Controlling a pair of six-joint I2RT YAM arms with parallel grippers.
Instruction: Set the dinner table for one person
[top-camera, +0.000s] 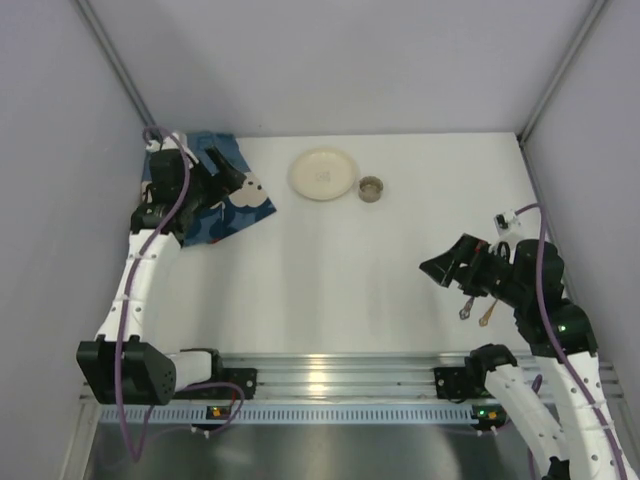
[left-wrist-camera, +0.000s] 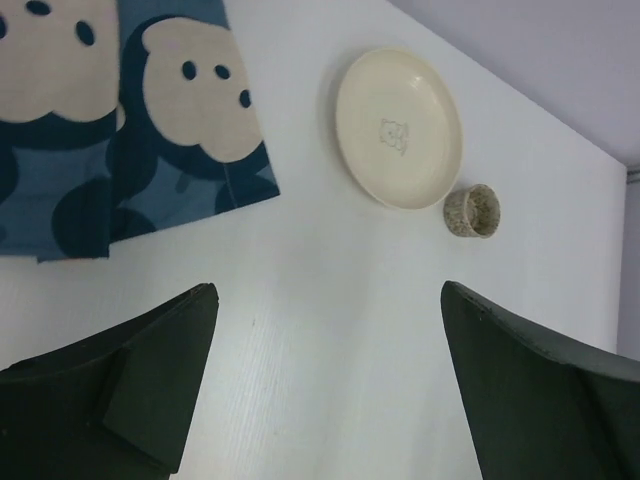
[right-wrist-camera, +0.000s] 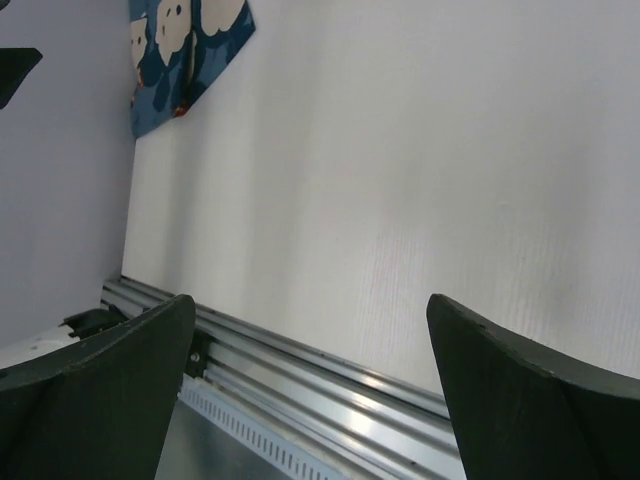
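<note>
We count one white bench (top-camera: 340, 280) spanning the scene, one mouse-print blue placemat (top-camera: 235, 205) far left, one cream plate (top-camera: 322, 173), one speckled cup (top-camera: 371, 188), two small utensils (top-camera: 467, 312) near right, left hand (left-wrist-camera: 328, 300) and right hand (right-wrist-camera: 310, 305) both spread

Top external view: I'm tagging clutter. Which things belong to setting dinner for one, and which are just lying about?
Belong: dinner table, blue cartoon placemat, cream plate, speckled cup, two small utensils.
Not part of it: metal rail, purple cables, both rig fixtures.
</note>
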